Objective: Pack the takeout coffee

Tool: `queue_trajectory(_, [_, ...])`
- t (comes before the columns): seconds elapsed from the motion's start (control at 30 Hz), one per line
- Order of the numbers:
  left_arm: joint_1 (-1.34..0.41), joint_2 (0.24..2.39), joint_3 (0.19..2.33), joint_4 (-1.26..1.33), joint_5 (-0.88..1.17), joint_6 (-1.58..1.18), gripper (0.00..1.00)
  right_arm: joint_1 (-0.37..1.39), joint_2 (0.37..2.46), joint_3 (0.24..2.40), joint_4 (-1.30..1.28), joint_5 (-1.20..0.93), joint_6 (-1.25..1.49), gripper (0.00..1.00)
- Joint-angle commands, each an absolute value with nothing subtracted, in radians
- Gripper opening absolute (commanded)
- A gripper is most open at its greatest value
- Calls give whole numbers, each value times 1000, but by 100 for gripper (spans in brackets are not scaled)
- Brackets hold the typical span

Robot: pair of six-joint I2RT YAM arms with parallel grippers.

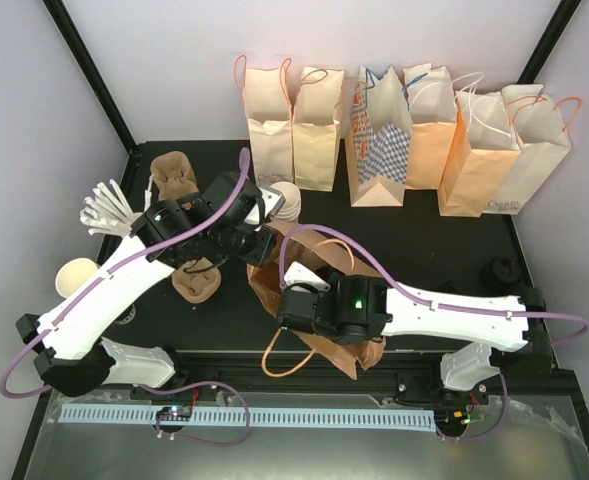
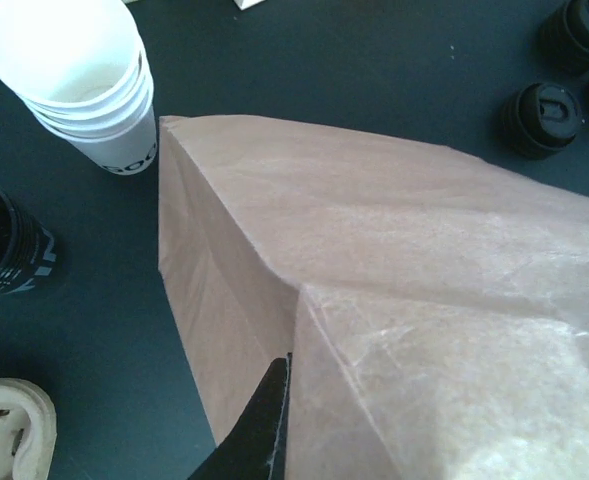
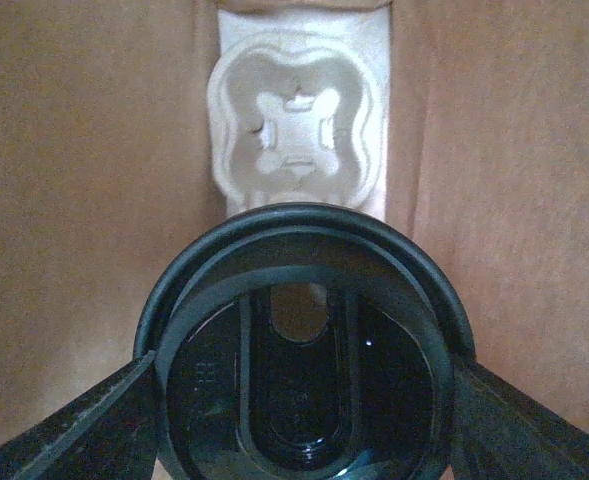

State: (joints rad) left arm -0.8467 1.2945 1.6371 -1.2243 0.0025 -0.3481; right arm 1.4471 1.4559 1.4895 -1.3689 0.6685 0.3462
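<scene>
Colours showing
A brown bag, black lid, white cups; one rear bag is showing blue-and-white checks

Coffee cup: body hidden under its lid, near rim cut off by frame edge. Left gripper: second finger hidden behind the bag wall.

Black table: paper bags along the back, brown bag standing at the front middle, white cup stack, pulp carriers.

Coffee in bag; carrier deeper inside; cup stack beside bag.
</scene>
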Motion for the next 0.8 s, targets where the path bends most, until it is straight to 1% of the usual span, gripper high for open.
queue_trajectory(0.0, [-857,1287,1603,-1164,50,-319,2,1450,1462,1464,-1350,793,354,46])
queue_trajectory(0.3, [-857,1258,1577,-1162,63,-320,2,1410,1430,1369,-1242,759,310,46])
queue_trajectory(0.77, [-857,1262,1567,-1145,64,-335,1,1402,1374,1270,-1220,633,357,46])
